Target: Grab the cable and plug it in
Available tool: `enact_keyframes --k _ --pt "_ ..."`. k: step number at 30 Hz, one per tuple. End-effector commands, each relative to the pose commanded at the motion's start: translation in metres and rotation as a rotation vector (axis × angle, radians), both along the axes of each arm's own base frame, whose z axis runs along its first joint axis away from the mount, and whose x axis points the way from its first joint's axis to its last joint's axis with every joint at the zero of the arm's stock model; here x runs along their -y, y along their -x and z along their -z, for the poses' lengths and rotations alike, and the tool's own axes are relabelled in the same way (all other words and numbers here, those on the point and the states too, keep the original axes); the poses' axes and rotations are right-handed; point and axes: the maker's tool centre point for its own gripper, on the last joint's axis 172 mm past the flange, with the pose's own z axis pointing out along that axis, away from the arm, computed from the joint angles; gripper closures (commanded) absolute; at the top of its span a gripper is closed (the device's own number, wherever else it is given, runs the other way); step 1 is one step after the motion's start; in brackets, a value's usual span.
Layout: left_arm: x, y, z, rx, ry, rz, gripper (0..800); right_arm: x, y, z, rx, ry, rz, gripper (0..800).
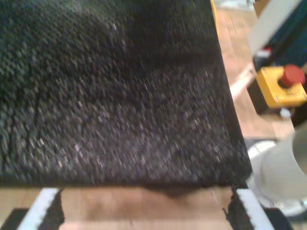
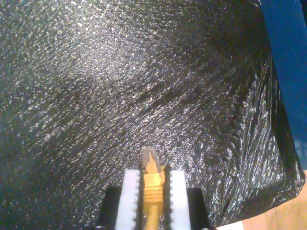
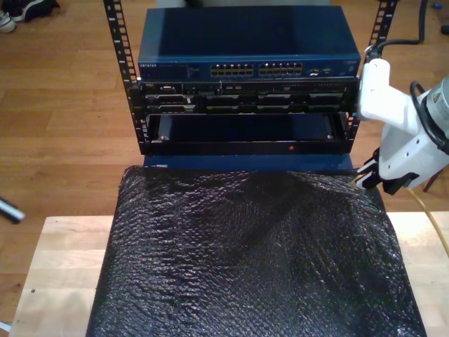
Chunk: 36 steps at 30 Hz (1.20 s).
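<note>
My second gripper [image 2: 153,184] is shut on the yellow boot of the cable [image 2: 153,188], just behind its plug. The clear plug tip [image 2: 149,156] pokes out past the white fingers [image 2: 131,196], above the black textured mat [image 2: 120,86]. At the exterior view's right, my second gripper [image 3: 366,177] hovers over the mat's far corner, and the yellow cable [image 3: 426,208] trails down behind it. My first gripper [image 1: 144,196] is open, its white fingers [image 1: 44,207] spread wide above the wooden table at the mat's edge [image 1: 120,120].
A blue network switch [image 3: 245,42] with rows of ports [image 3: 257,69] sits on top of a black rack [image 3: 245,126] beyond the mat [image 3: 252,260]. The wooden table [image 3: 63,267] borders the mat. A yellow emergency-stop box [image 1: 282,86] and a white arm base [image 1: 283,177] stand nearby.
</note>
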Motion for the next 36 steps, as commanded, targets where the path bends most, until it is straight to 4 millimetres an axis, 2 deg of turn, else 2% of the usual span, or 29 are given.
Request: enact_keyframes --k 8,19,24,30,36 --pt "-0.04 0.039 0.012 0.063 0.01 0.001 2 0.0 0.001 0.001 -0.003 0.0 0.0 799" --pt "-0.065 0.116 0.041 0.108 0.076 0.019 2 0.0 0.005 0.008 -0.017 -0.001 0.003 799" --pt "-0.063 0.14 0.046 0.129 0.097 0.025 2 -0.001 0.009 0.009 -0.028 -0.003 0.0 799" --pt "-0.042 0.184 0.062 0.102 0.138 0.054 2 0.0 0.015 0.017 -0.051 -0.004 0.018 799" --pt "-0.022 0.196 0.082 0.131 0.131 0.078 2 0.0 0.02 0.024 -0.065 -0.003 0.018 799"
